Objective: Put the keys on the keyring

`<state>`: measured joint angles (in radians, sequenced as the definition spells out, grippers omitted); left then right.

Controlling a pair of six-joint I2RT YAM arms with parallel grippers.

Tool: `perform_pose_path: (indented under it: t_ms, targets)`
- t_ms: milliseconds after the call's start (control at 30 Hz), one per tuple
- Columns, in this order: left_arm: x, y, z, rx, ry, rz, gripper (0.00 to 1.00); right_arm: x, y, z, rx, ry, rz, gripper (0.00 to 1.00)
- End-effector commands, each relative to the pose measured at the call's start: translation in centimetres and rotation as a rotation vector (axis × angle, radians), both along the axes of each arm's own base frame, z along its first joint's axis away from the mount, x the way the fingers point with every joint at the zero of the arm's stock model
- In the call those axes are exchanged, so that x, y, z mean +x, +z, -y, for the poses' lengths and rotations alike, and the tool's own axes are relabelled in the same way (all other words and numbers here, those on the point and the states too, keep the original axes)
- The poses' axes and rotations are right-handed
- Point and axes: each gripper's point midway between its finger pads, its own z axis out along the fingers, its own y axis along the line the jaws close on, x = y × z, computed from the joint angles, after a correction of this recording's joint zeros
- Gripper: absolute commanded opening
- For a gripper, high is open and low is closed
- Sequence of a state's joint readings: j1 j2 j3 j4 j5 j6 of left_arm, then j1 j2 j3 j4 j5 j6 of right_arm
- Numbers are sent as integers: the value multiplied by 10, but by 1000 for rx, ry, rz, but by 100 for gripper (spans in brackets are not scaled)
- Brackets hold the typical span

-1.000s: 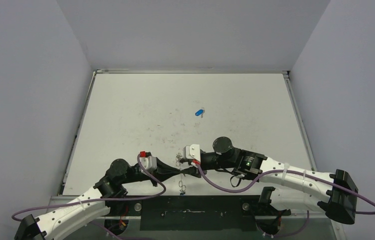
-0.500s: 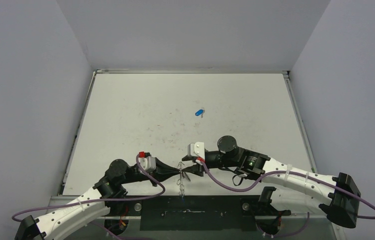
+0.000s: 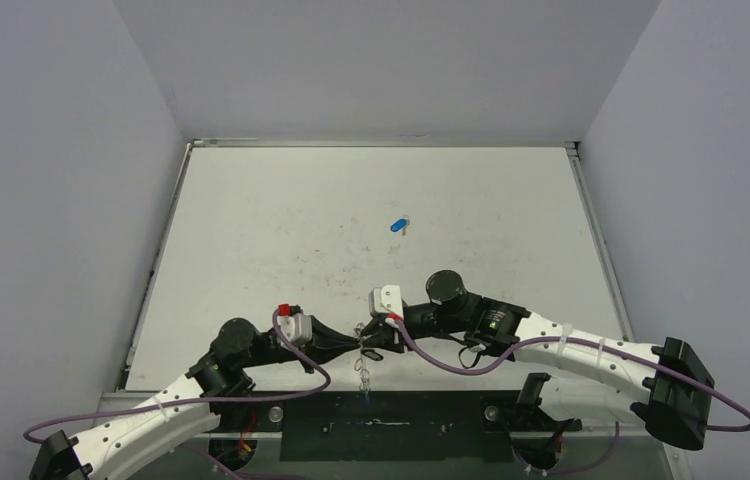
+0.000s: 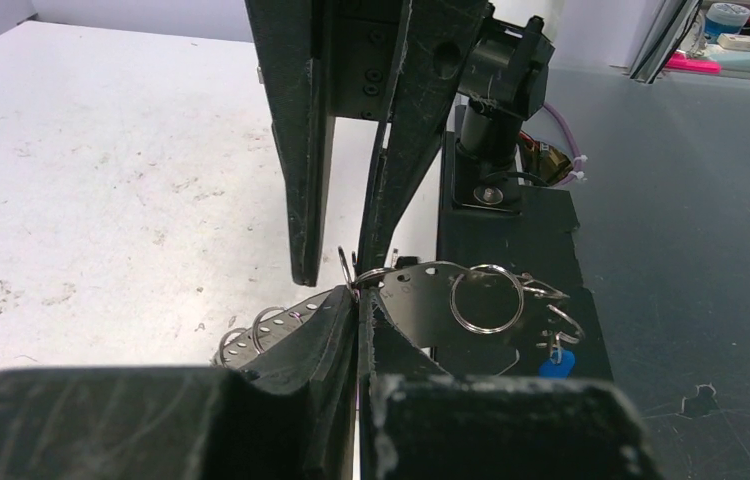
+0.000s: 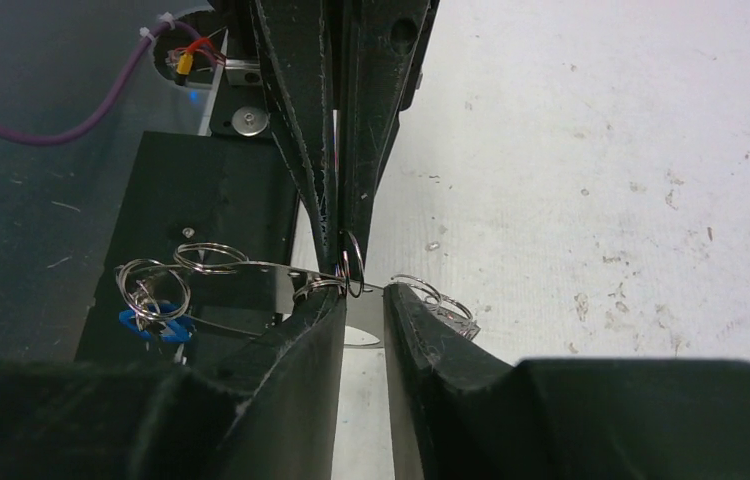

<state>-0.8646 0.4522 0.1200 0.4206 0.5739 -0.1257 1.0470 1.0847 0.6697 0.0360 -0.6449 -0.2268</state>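
My right gripper point(image 5: 363, 300) has hardly moved. Its jaws sit a crack apart around the keyring point(image 4: 421, 295) at the middle of the near edge, seemingly gripping nothing. My left gripper point(image 4: 359, 303) is clamped shut on it. One blue key point(image 3: 398, 225) lies mid-table, unthreaded.

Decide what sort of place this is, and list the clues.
Probably a robotics lab test cell: a scuffed white table boxed in by plain grey walls, with a left arm and right arm bolted at its near edge.
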Motion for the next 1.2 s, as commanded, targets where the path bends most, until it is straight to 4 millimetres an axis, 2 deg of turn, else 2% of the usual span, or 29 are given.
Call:
perform_pose_path:
  t_ms: [0, 67, 133, 200, 300, 400, 600, 1000, 1167]
  targets:
    - [-3, 29, 1, -78, -16, 73, 0, -2, 38, -13, 126, 36, 32, 20]
    - [-3, 31, 1, -81, -16, 75, 0, -1, 38, -12, 130, 27, 38, 13]
    - [-3, 30, 1, -80, -17, 75, 0, 2, 37, -11, 125, 15, 46, 12]
    - [-3, 31, 1, -80, -16, 75, 0, 6, 34, -7, 97, -13, 64, 17]
    - [-3, 31, 1, -80, -17, 75, 0, 11, 33, 1, 74, -38, 91, 33]
    - [-3, 32, 1, -81, -16, 77, 0, 10, 37, 8, 77, -40, 112, 39]
    - [-2, 31, 1, -79, -15, 77, 0, 4, 46, 7, 100, 5, 126, 40]
    - [-3, 30, 1, -75, -15, 75, 0, -3, 40, -14, 117, 54, 12, 39]
    - [-2, 30, 1, -76, -14, 72, 0, -1, 39, -15, 119, 42, 9, 31]
